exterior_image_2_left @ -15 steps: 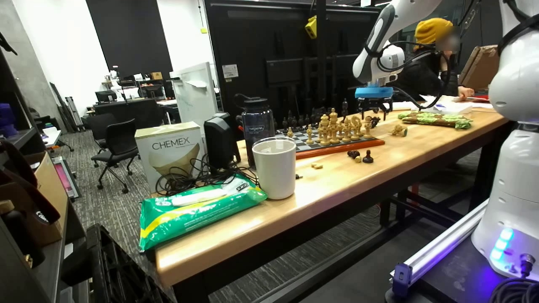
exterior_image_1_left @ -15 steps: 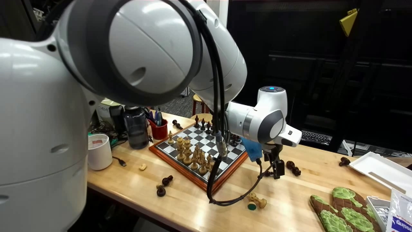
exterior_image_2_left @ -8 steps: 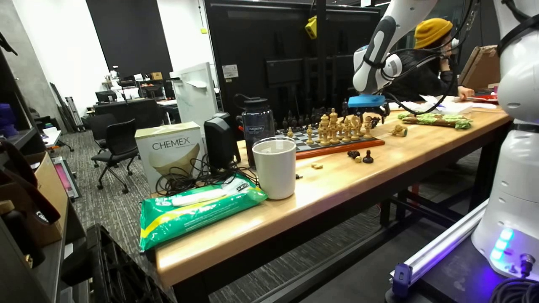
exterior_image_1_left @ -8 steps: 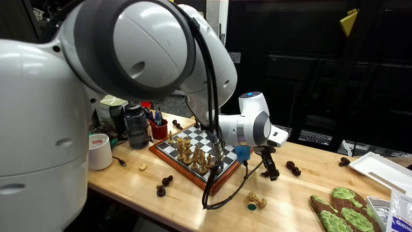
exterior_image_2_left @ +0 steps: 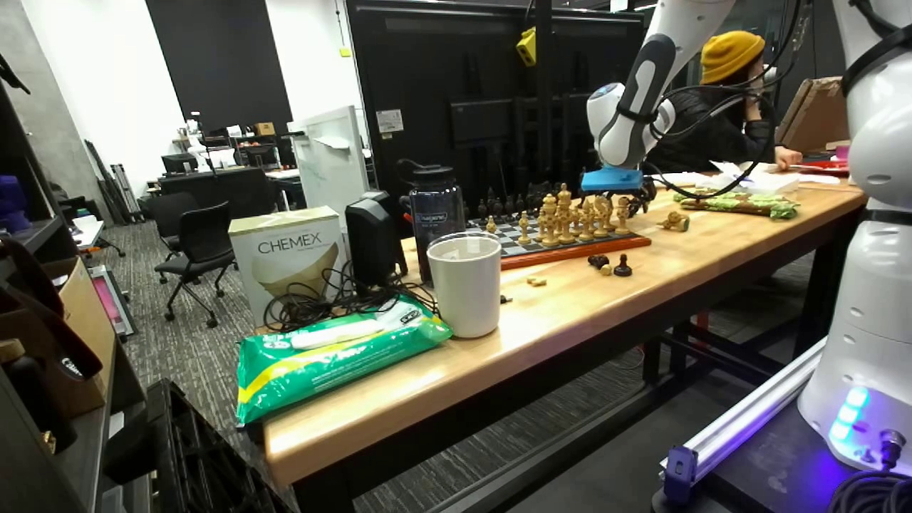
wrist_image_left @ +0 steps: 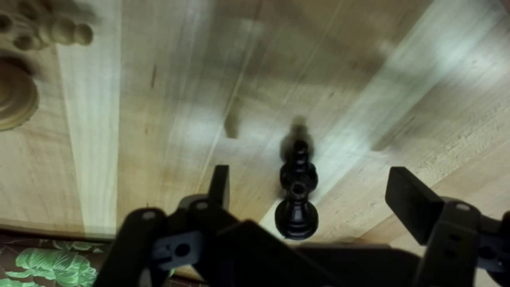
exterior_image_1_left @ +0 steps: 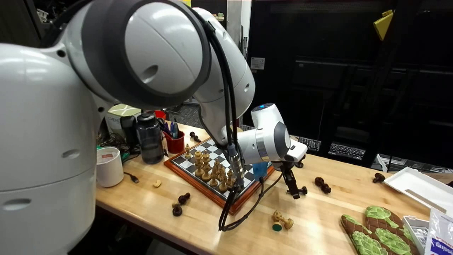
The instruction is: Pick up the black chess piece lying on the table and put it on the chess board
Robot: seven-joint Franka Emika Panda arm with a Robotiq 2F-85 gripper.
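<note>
A black chess piece (wrist_image_left: 297,219) lies on its side on the wooden table in the wrist view, its base toward the gripper. My gripper (wrist_image_left: 310,187) is open, with one finger on each side of the piece and a gap to both. In an exterior view the gripper (exterior_image_1_left: 296,182) is tilted and low over the table, and one finger partly hides the black piece (exterior_image_1_left: 303,190). The chess board (exterior_image_1_left: 198,185) with its reddish-brown frame lies beside the gripper, with pale pieces standing on it. The arm hides part of it. The board (exterior_image_2_left: 570,253) also shows in an exterior view.
Two other black pieces (exterior_image_1_left: 322,185) lie near the gripper. Pale pieces (exterior_image_1_left: 282,220) lie toward the table's front edge. A green-brown mitt (exterior_image_1_left: 384,230) and white tray (exterior_image_1_left: 421,187) are further along. A mug (exterior_image_1_left: 109,166), bottle (exterior_image_1_left: 150,141) and red pen cup (exterior_image_1_left: 175,141) stand past the board.
The arm has moved down and toward the board, and the gripper has tilted and come lower around the black piece. The loose chess pieces have not visibly moved.
</note>
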